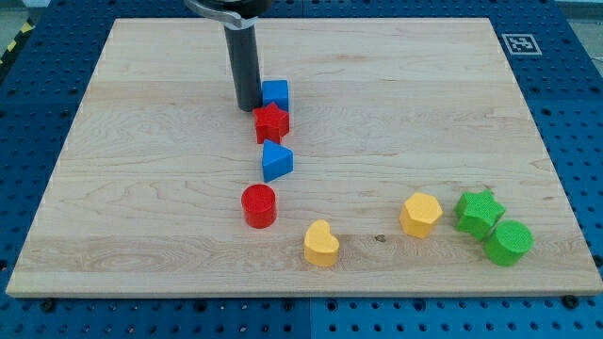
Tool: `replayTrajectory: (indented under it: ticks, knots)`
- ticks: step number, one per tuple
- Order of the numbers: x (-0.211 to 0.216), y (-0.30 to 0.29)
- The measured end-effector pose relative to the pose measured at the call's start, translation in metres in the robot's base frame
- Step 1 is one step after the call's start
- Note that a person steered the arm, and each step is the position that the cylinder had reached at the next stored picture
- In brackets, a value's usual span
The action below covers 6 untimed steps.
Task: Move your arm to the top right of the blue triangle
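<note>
The blue triangle [277, 161] lies near the middle of the wooden board [141, 141]. Just above it sits a red star [271, 122], and above that a blue cube [275, 94]. My tip [249, 106] is at the end of the dark rod, just left of the blue cube and at the upper left of the red star. It stands up and to the left of the blue triangle, about one block's length away.
A red cylinder [258, 205] lies below the blue triangle. A yellow heart [320, 244] and a yellow hexagon [420, 214] lie towards the view's bottom. A green star [479, 210] and a green cylinder [509, 242] sit at the bottom right.
</note>
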State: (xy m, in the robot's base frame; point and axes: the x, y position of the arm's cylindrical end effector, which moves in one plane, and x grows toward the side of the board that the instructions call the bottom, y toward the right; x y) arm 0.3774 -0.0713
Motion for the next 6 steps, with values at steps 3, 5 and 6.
replayTrajectory:
  ticks: [3, 5, 6]
  knots:
    - [-0.085, 0.021]
    - [0.021, 0.115]
    - [0.07, 0.115]
